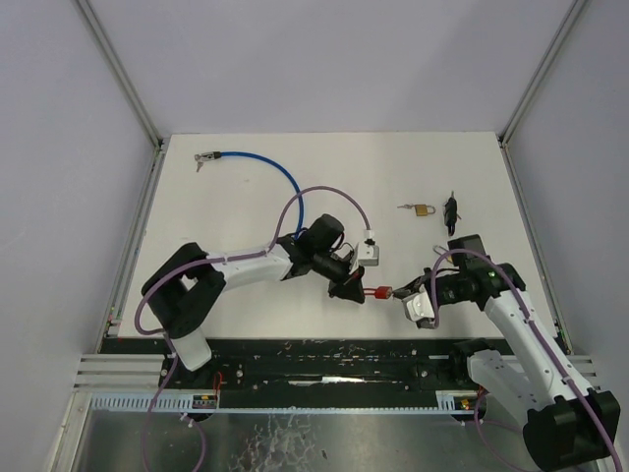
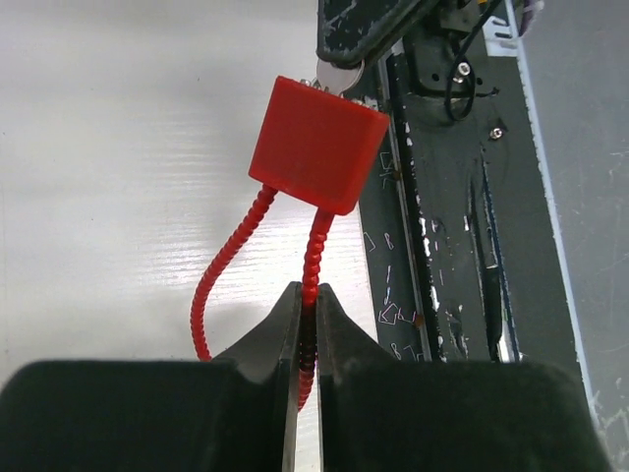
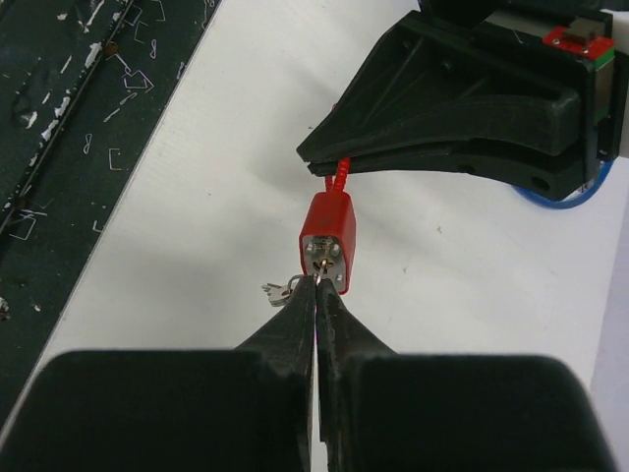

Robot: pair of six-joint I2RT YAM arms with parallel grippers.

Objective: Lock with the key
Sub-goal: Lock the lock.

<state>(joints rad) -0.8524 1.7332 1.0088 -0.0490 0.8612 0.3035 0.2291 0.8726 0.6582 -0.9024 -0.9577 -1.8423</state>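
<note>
A red padlock (image 1: 374, 291) with a red cable shackle hangs between my two grippers near the table's front edge. My left gripper (image 2: 307, 295) is shut on the red cable (image 2: 313, 258), with the red lock body (image 2: 316, 145) just beyond its tips. My right gripper (image 3: 318, 283) is shut on a small silver key (image 3: 321, 271) whose tip sits in the keyhole on the lock's metal face (image 3: 326, 254). A second small key (image 3: 280, 290) dangles on a ring to the left of the jaws. In the top view my left gripper (image 1: 352, 290) and right gripper (image 1: 401, 292) face each other across the lock.
A blue cable lock (image 1: 257, 164) lies at the back left. A small brass padlock with key (image 1: 421, 208) and a black object (image 1: 452, 210) lie at the back right. A grey camera housing sits beside my left wrist. The dark rail (image 1: 324, 359) runs along the front edge.
</note>
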